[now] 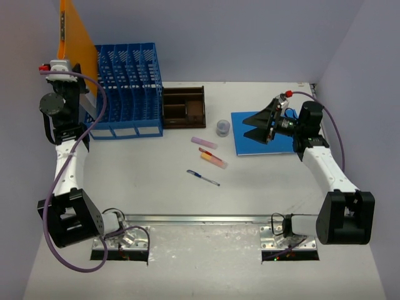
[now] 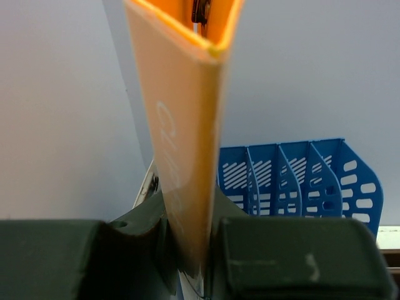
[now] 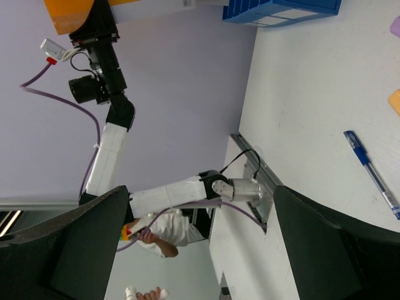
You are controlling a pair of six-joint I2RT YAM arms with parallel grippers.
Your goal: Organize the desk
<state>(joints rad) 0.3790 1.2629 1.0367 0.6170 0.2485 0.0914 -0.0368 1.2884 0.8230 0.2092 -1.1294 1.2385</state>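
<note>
One orange folder [image 1: 78, 37], thin, light and stiff, stands pinched by its lower edge in the left gripper [image 2: 190, 250], while the right gripper [image 1: 253, 127] hangs open above the counter [image 1: 156, 187].

orange folder [image 1: 78, 44], blue mesh rack [image 1: 128, 87], off-white desk [image 1: 156, 194]
</note>
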